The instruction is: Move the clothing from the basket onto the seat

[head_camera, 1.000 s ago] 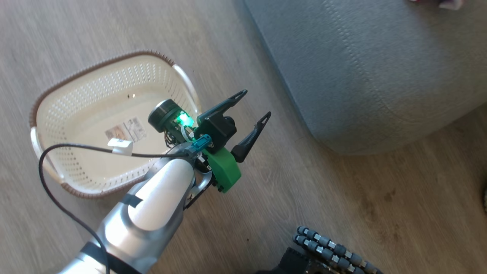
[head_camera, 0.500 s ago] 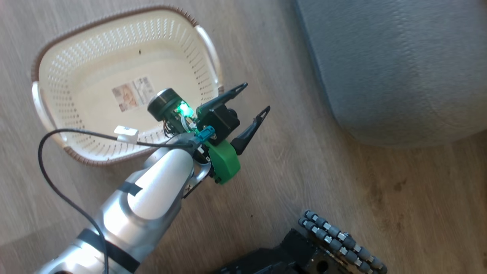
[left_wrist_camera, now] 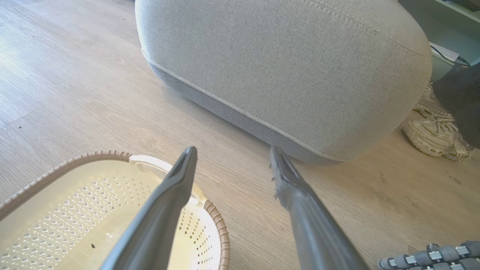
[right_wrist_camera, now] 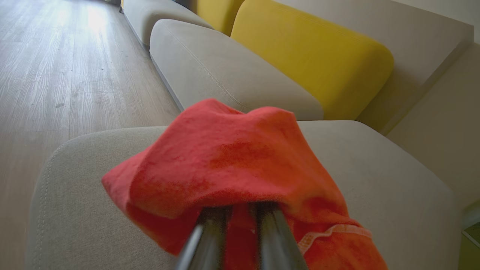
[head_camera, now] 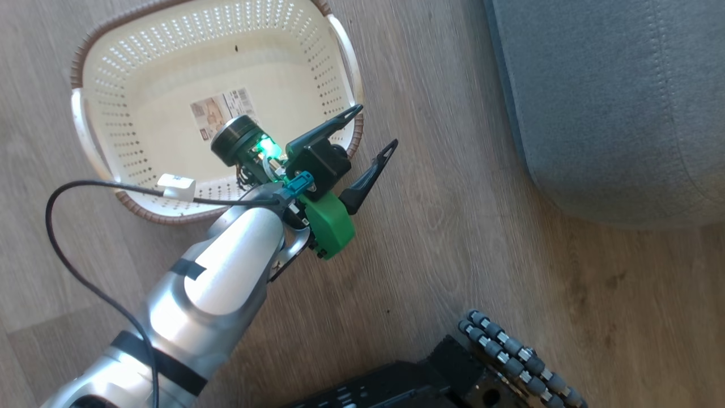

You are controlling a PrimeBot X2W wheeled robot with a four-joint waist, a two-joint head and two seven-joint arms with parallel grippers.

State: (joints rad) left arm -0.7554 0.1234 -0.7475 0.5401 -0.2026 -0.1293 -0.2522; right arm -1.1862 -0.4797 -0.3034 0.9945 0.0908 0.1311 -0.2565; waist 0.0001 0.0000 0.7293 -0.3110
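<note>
Over seat point(right_wrist_camera: 375, 180), right claw point(right_wrist_camera: 242, 215) pinching clothing point(right_wrist_camera: 232, 157), left claw point(head_camera: 376, 126) spread beside basket point(head_camera: 107, 130)

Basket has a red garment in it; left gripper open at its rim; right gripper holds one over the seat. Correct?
No: head view shows the basket empty but for a sticker. Left gripper is open at its rim; right gripper holds a red garment over the seat.

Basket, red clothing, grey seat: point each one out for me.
basket point(head_camera: 187, 34): head view, on its perforated far wall.
clothing point(right_wrist_camera: 232, 161): right wrist view, on the middle of the red fabric.
seat point(head_camera: 612, 102): head view, on the bare grey top of the cushion.
</note>
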